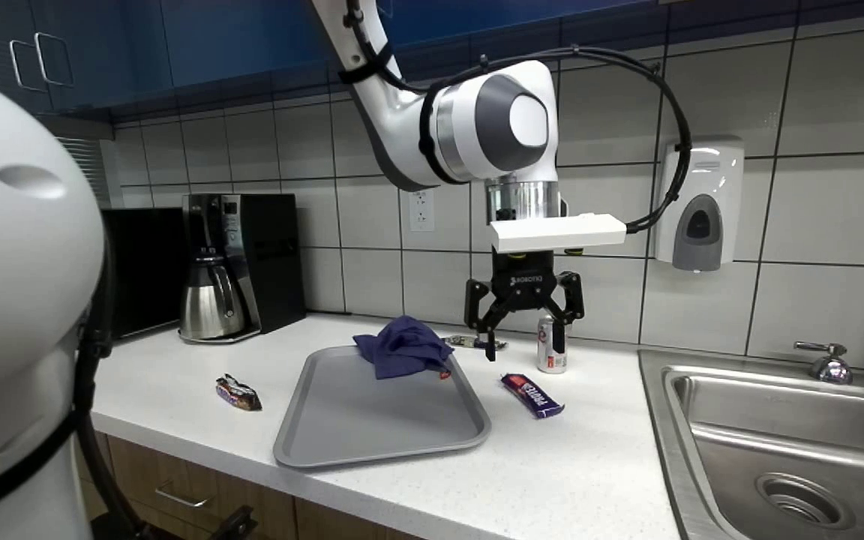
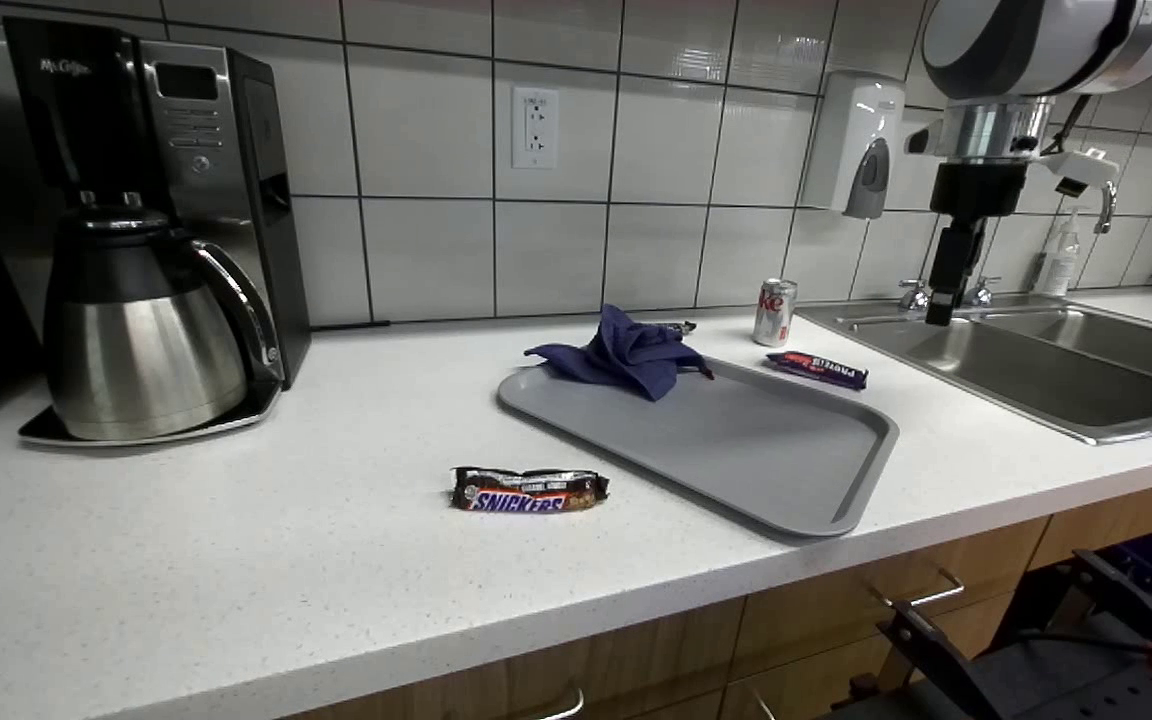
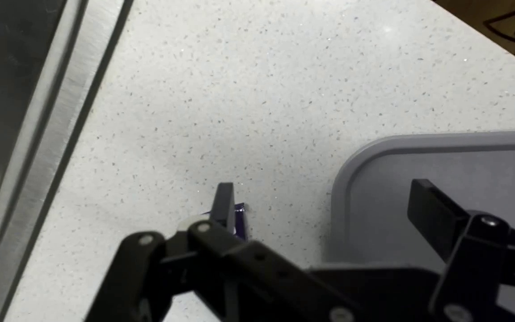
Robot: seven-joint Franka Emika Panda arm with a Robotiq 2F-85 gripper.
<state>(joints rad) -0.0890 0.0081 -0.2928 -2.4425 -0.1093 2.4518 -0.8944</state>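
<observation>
Gripper (image 1: 525, 352) is hanging above the white counter (image 1: 574, 465) in both exterior views, pointing down, jaws standing wide apart. Purple protein bar (image 1: 532, 396) is lying flat on the counter close below, lettering up, between the grey tray (image 1: 387, 427) and the steel sink (image 1: 666, 420). Wrist view: one jaw is covering most of the bar, just a purple end showing; the other is overlapping the tray near its corner. Tray is lying just beside the bar, apart from it. Silver can (image 2: 774, 312) with red lettering is standing upright near the bar, toward the tiled wall (image 1: 604, 300). Purple-blue cloth (image 1: 404, 346) is lying crumpled over the tray's wall-side edge, small red bit (image 1: 445, 374) poking out at its hem. Dark wrapped item (image 2: 678, 327) is showing behind the cloth, partly hidden, can't tell what. Snickers bar (image 2: 530, 491) is lying on the counter across the tray from the protein bar. White soap dispenser (image 1: 709, 172) is hanging on the wall near the sink; outlet (image 2: 534, 128) is sitting in the tiles behind the cloth. Coffee maker (image 2: 198, 160) is standing near the wall, well apart from the gripper, steel carafe (image 2: 146, 360) sitting on its base.
</observation>
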